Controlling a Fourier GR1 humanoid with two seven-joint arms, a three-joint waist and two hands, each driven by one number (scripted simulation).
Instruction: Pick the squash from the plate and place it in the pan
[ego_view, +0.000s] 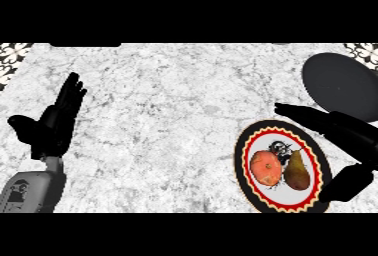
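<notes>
you see the plate (260, 131) in the lower right of the frame, a round one with a black rim, a red and yellow zigzag band and a white middle with a small dark pattern. two things lie on it side by side and touching: an orange, round fruit (266, 167) on the left, and the squash (297, 170), brown and pear-shaped, on the right with its narrow end toward the top of the frame. the pan (341, 86) shows as a dark grey round shape at the upper right edge, above the plate and apart from it.

your right hand (325, 122) sits at the right of the frame, between pan and plate, its fingers stretched straight toward the left above the plate's upper rim, holding nothing; the thumb (347, 182) hangs by the plate's right edge. your left hand (53, 124) rests at the left of the frame, fingers straight and pointing up, thumb spread out, well apart from everything. the marbled grey counter (170, 125) fills the rest.
</notes>
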